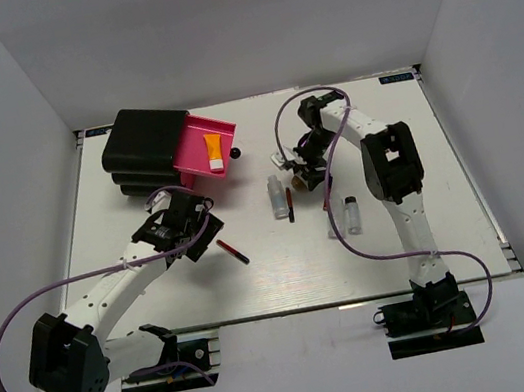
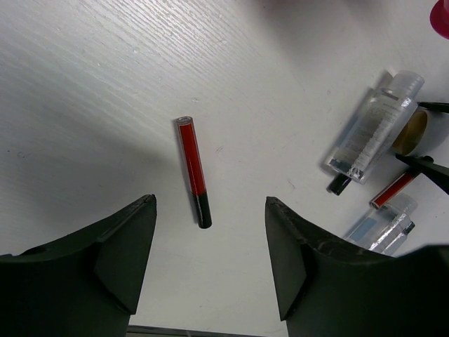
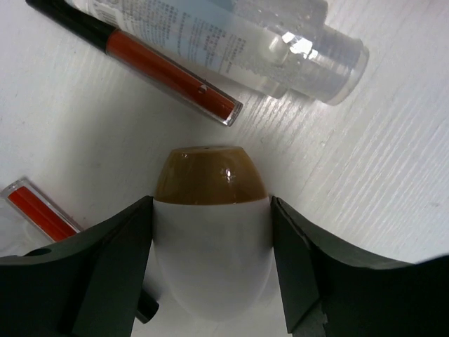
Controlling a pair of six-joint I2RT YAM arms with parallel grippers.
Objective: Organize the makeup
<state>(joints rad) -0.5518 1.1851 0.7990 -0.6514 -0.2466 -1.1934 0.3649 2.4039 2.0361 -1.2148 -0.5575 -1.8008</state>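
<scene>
The right tool [image 3: 212,239] pinches the egg [image 3: 210,184], likely bound for the drawer [image 1: 195,147]; the left tool [image 2: 210,246] hangs wide over a stick [image 2: 193,168] near it.

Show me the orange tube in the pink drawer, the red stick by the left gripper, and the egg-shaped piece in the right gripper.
orange tube [image 1: 214,150]: top external view, its orange body.
red stick [image 2: 191,161]: left wrist view, its red section.
egg-shaped piece [image 3: 212,253]: right wrist view, its white part.
</scene>
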